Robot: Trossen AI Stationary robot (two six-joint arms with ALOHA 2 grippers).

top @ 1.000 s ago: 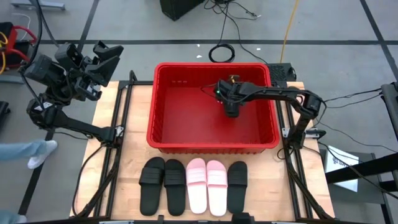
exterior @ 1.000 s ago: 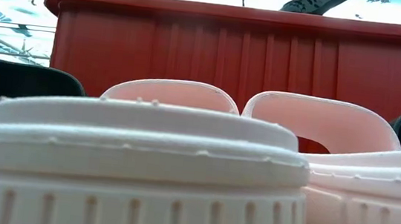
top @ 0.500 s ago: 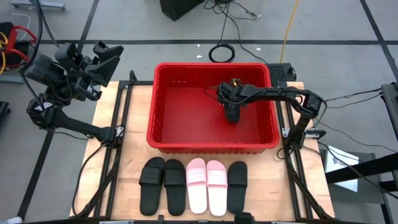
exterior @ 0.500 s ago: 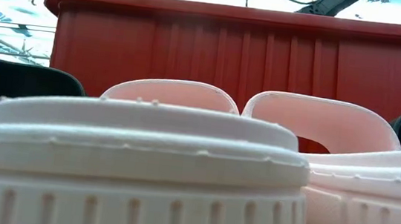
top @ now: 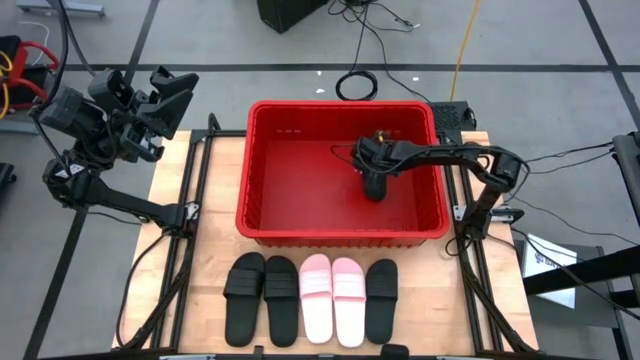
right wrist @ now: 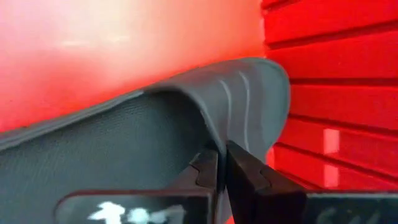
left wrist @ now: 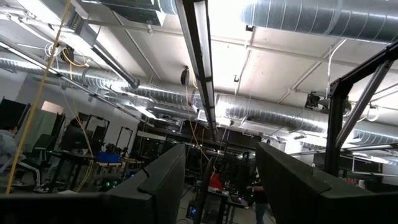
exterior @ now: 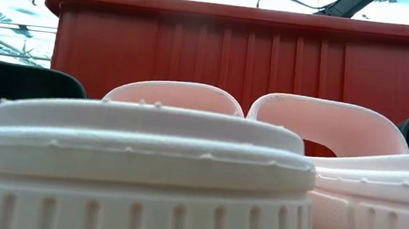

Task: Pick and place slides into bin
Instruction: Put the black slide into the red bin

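The red bin (top: 340, 106) stands at the table's far middle. My right gripper (top: 372, 183) is inside it, right of centre, shut on a black slide (right wrist: 186, 118) that the gripper mostly hides in the high view. Five slides lie in a row on their soles near the table's front edge: two black (top: 244, 297) (top: 281, 298), two pink (top: 317, 298) (top: 349, 300), one black (top: 381, 300). The pink ones fill the low view (exterior: 146, 162). My left gripper (top: 165, 95) is open, raised off the table's far left and pointing at the ceiling (left wrist: 214, 186). My right gripper pinches the edge of the black slide's ribbed strap (right wrist: 239, 106) between its two fingers. The fingers come from above, pointing down into the bin. Whether the slide touches the bin's floor, I cannot tell.
The bin's ribbed walls (right wrist: 336, 93) stand close around the right gripper. The bin's near wall (exterior: 248, 58) rises behind the row of slides. Metal frame rails (top: 190, 215) run along the table's left and right sides. Cables lie on the floor beyond the table.
My right gripper has moved lower inside the bin, still shut on the black slide.
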